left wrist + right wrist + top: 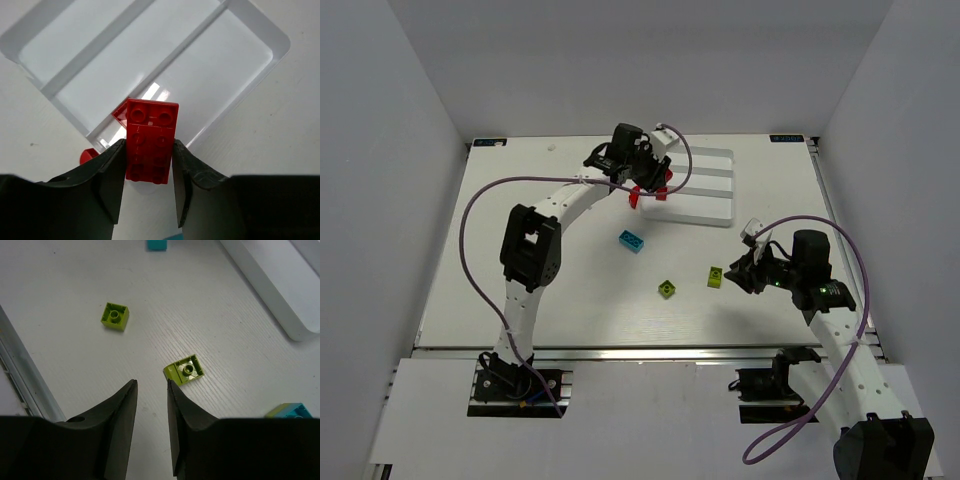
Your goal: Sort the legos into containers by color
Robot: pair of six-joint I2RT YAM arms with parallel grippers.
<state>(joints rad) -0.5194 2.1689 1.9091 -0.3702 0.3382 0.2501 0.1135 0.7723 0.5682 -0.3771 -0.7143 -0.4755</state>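
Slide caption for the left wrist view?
Left gripper clamps a red lego brick at the rim of the white tray.

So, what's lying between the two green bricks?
Nothing. In the right wrist view only bare table separates the far green brick from the near green brick.

A white plastic ridged tray [710,205] is blocking the far side. Two small yellow-green plastic bricks [667,288] [716,276] are sitting mid-table. The white table's [455,280] left side is lying open.

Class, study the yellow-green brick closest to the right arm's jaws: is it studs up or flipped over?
Flipped over: the yellow-green brick shows its hollow underside with a round tube inside, and no studs face up.
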